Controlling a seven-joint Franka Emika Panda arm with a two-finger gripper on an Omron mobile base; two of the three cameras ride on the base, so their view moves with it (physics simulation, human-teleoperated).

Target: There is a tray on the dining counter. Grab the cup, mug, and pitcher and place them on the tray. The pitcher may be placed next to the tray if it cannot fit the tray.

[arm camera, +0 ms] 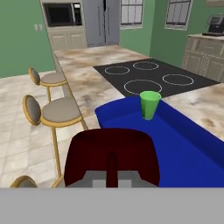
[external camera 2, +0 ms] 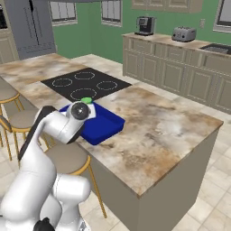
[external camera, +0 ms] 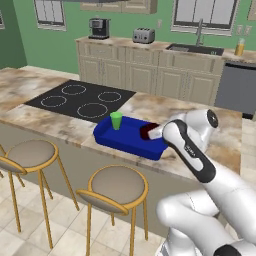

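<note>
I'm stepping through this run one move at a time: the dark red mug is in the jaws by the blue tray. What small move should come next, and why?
Probably lower the mug a little onto the tray floor, then open. The gripper is shut on the mug's handle, at the tray's near end, and the cup stands at the far end, so the spot below looks free.

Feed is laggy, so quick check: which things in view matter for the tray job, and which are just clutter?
Job:
tray
cup, standing in the tray
mug, held by the shut end effector
dining counter
pitcher, by the sink

Clutter:
stools
toaster
coffee machine
cooktop
</note>
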